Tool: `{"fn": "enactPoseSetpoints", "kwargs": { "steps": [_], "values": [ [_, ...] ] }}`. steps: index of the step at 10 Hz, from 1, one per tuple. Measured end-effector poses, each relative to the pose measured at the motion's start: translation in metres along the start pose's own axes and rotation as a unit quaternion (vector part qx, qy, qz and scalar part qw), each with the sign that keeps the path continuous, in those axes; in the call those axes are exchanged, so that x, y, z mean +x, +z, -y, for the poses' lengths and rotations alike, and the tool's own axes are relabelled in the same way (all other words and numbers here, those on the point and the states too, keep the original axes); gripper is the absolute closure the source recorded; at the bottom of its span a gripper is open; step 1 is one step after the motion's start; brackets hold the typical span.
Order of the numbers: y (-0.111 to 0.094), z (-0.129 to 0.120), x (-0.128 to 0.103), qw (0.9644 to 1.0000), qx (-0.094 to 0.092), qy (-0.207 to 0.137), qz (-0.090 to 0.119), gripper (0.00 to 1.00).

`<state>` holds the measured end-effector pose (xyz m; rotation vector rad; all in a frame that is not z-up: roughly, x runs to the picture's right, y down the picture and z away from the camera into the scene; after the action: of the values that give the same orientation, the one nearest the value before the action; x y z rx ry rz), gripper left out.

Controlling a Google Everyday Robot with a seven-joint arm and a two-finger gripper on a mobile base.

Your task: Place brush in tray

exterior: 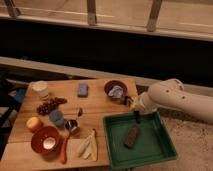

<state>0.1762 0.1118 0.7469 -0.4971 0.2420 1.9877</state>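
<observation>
The gripper (134,106) hangs over the far rim of the green tray (162,145), shut on the brush (136,114), which hangs head down just above the tray floor.

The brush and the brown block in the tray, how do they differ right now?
The brush is slim and black; the brown block is wider and rectangular. The brush hangs upright from the shut gripper over the green tray; the brown block lies flat on the tray floor. Both are dark and sit within the tray's outline.
</observation>
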Motion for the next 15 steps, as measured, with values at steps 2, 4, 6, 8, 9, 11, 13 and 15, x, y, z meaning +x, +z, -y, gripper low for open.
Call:
{"fn": "enactPoseSetpoints", "kwargs": {
  "steps": [2, 4, 6, 8, 9, 11, 13, 15],
  "values": [
    [0.001, 0.000, -0.001, 1.0000, 0.000, -0.002, -0.004, 1.00],
    [-0.006, 0.019, -0.004, 0.9999, 0.012, 0.010, 0.004, 1.00],
    [-0.031, 0.044, -0.008, 0.9982, 0.023, 0.036, 0.043, 1.00],
    [-0.042, 0.057, -0.006, 0.9965, 0.032, 0.051, 0.059, 1.00],
    [-0.045, 0.063, -0.003, 0.9958, 0.038, 0.055, 0.063, 1.00],
    [-0.054, 0.095, 0.008, 0.9926, 0.064, 0.077, 0.068, 1.00],
    [-0.051, 0.124, 0.022, 0.9882, 0.100, 0.097, 0.064, 1.00],
    [-0.044, 0.138, 0.030, 0.9848, 0.123, 0.110, 0.056, 1.00]
  ]
}}
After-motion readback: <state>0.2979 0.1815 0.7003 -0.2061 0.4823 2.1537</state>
